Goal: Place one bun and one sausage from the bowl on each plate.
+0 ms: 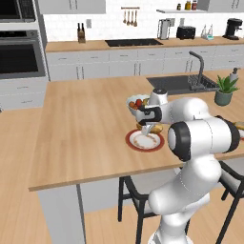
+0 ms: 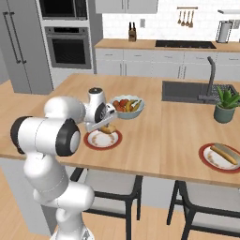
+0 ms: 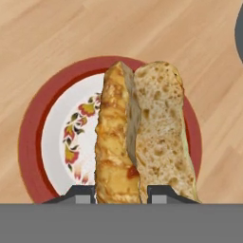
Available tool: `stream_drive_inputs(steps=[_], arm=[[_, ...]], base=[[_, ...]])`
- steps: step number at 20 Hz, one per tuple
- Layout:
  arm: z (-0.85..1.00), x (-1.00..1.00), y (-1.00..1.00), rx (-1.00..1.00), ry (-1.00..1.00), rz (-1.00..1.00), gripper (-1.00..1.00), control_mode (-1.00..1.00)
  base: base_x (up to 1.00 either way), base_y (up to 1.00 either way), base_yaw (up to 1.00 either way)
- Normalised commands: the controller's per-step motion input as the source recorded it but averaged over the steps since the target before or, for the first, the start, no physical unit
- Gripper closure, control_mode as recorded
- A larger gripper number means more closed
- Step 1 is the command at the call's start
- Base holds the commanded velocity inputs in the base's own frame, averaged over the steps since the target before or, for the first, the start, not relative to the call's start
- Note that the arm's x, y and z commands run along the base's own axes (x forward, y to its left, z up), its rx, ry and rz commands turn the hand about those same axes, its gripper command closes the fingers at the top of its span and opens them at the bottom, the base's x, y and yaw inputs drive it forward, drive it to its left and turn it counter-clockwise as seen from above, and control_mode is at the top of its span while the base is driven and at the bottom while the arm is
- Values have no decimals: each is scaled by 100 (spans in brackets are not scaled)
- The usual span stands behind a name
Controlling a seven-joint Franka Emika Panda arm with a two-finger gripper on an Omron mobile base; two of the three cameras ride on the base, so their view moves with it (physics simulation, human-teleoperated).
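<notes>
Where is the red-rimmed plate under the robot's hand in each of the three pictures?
Left base view: the red-rimmed plate lies at picture centre, near the counter's front edge, below the fruit bowl.
Right base view: it lies left of centre, partly behind the white arm, again in front of the fruit bowl.
Hand view: it sits mid-picture, beneath the bun that the gripper holds.
Shared landmark: the fruit bowl, in both base views.

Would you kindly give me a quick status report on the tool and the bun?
Tool shut on bun, above the near red-rimmed plate. Far plate already holds food. Fruit bowl just behind; nothing in the way.
</notes>
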Motion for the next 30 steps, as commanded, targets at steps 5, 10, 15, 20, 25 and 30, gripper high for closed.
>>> stream_drive_inputs(steps=[5,10,15,20,25,30], arm=[[-16,19,0,0,0,1,100,-100],[-13,17,0,0,0,1,100,-100],[-15,14,0,0,0,2,100,-100],[-14,12,0,0,0,2,100,-100],[-11,10,0,0,0,1,100,-100],[-10,7,0,0,0,1,100,-100]], base=[[0,0,0],[0,0,0],[0,0,0],[0,0,0],[0,0,0],[0,0,0]])
